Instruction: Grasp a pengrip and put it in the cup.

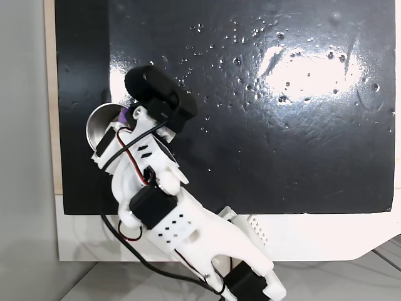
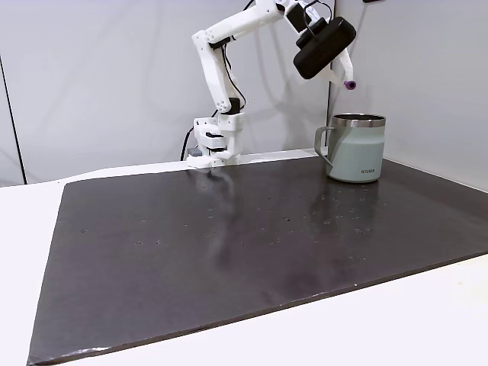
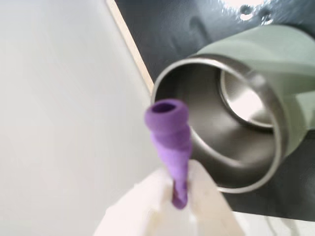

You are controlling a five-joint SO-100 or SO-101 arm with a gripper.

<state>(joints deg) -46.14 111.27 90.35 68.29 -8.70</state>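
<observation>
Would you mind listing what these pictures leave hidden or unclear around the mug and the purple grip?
- Cup, a fixed view from above: the arm covers most of it; a sliver of pengrip shows.
- Cup interior, a fixed view from the side: the wall hides it.
- Pincer, wrist view: blurred fingers hide the pengrip's lower end.
- Cup body, wrist view: its right side is cut off by the edge.
- Small print on the cup, side view: too small.

Bright, even light; strong glare on the black mat (image 1: 301,72) from above; wrist view soft, fingertips (image 3: 147,211) blurred.
</observation>
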